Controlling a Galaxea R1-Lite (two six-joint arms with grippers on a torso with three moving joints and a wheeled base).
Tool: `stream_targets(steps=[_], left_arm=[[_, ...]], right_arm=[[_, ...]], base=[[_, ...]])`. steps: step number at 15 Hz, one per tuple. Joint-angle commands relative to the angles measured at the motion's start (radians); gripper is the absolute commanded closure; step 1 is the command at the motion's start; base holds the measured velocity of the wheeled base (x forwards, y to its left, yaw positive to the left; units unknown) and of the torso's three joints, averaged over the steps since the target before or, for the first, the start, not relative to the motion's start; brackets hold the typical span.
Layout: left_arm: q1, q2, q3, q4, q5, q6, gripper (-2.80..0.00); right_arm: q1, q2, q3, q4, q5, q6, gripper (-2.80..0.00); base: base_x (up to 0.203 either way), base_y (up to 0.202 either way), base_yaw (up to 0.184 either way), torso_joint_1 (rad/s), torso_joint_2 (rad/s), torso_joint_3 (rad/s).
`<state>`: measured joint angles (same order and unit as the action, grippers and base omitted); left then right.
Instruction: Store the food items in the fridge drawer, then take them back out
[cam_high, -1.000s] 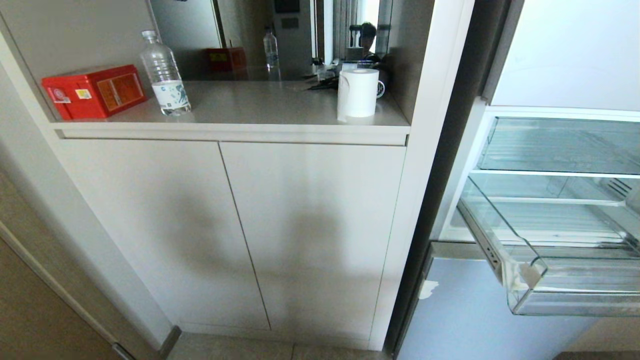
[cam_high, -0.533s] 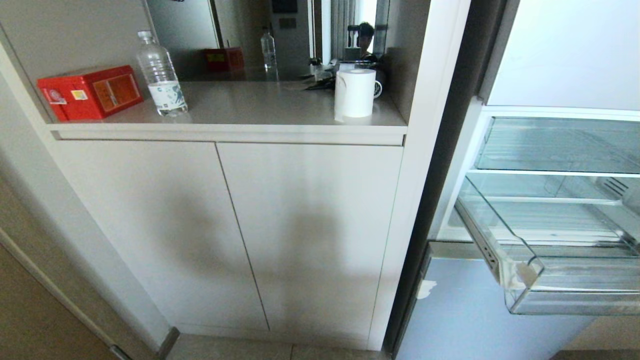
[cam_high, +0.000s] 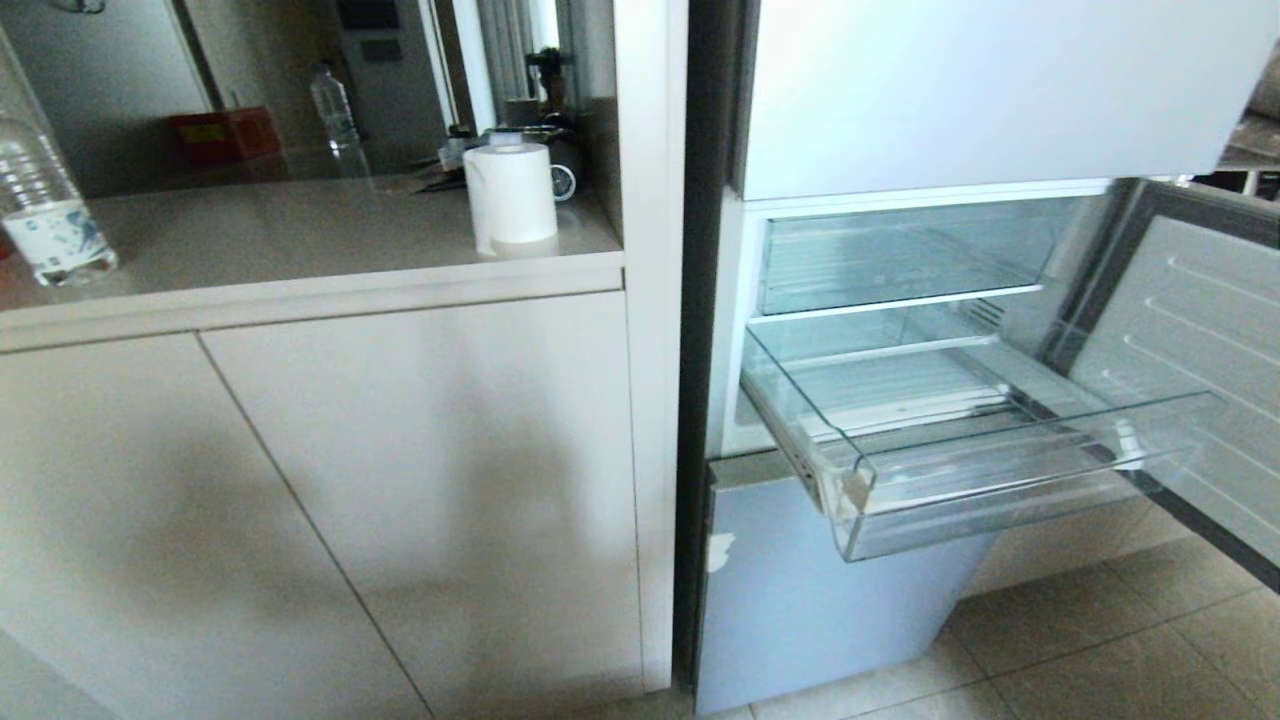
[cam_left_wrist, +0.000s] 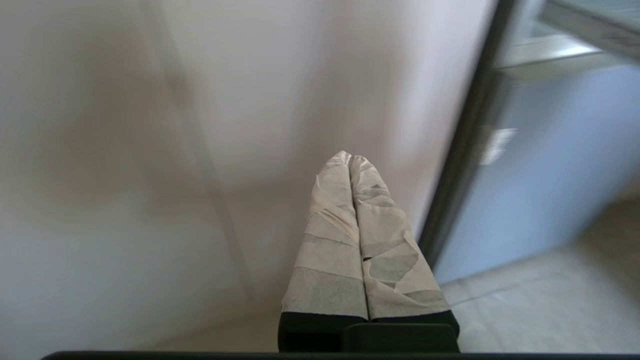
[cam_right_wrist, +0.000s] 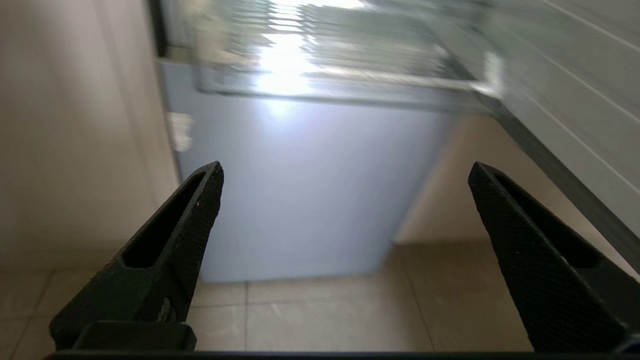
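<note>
My right tool (cam_right_wrist: 345, 170) stands wide, its two black fingers (cam_right_wrist: 165, 250) far apart with nothing between them, pointing low at the pale blue lower fridge front (cam_right_wrist: 310, 190) and the tiled floor (cam_right_wrist: 320, 315). My left tool (cam_left_wrist: 350, 159) is closed narrow, its two tape-wrapped fingers (cam_left_wrist: 332, 240) pressed together and holding nothing, aimed at the cream cabinet doors (cam_left_wrist: 150, 150) just beside the dark edge of the fridge. Neither arm shows in the head view.

Farther out, the fridge drawer (cam_high: 1000, 480) is pulled forward out of the open fridge, the lower of two clear bins, its ribbed floor bare as far as I can see and its thick front lip jutting over the blue panel. The upper clear bin (cam_high: 900, 260) sits pushed in above it. The fridge door (cam_high: 1190, 370) hangs open on the right. I can see no fruit in any view.

To the left, the bench (cam_high: 300, 240) over the cabinet carries a white paper roll (cam_high: 512, 195) near its right end and a clear water bottle (cam_high: 45, 220) at the left edge of the head view, well apart.
</note>
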<state>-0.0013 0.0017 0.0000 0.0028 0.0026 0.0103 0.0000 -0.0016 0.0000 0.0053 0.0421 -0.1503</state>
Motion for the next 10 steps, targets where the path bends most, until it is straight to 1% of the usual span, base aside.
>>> stream_targets(steps=[1, 5, 6, 7, 8, 9, 10], left_arm=[[0.000, 0.001, 0.000, 0.000, 0.000, 0.000, 0.00], [0.000, 0.001, 0.000, 0.000, 0.000, 0.000, 0.00], [0.000, 0.001, 0.000, 0.000, 0.000, 0.000, 0.00], [0.000, 0.001, 0.000, 0.000, 0.000, -0.001, 0.00], [0.000, 0.001, 0.000, 0.000, 0.000, 0.000, 0.00], [0.000, 0.001, 0.000, 0.000, 0.000, 0.000, 0.00], [0.001, 0.001, 0.000, 0.000, 0.000, -0.001, 0.00]], right_arm=[[0.000, 0.002, 0.002, 0.001, 0.001, 0.012, -2.80], [0.000, 0.002, 0.000, 0.001, -0.009, 0.022, -2.80], [0.000, 0.002, 0.000, 0.000, -0.011, 0.050, -2.80], [0.000, 0.002, 0.000, -0.003, -0.012, 0.095, -2.80], [0.000, 0.002, 0.000, -0.004, -0.018, 0.120, -2.80], [0.000, 0.002, 0.000, -0.004, -0.025, 0.124, -2.80], [0.000, 0.002, 0.000, -0.005, -0.024, 0.124, -2.80]], base=[[0.001, 0.008, -0.178, 0.001, 0.00, 0.004], [0.001, 0.010, -0.175, 0.004, 0.00, 0.002], [-0.002, 0.009, -0.181, 0.001, 0.00, 0.007], [0.000, 0.007, -0.168, 0.002, 0.01, 0.005], [0.003, 0.008, -0.139, 0.006, 0.00, 0.002], [-0.001, 0.008, -0.101, 0.002, 0.00, 0.002], [0.000, 0.000, 0.000, 0.000, 0.00, 0.000]])
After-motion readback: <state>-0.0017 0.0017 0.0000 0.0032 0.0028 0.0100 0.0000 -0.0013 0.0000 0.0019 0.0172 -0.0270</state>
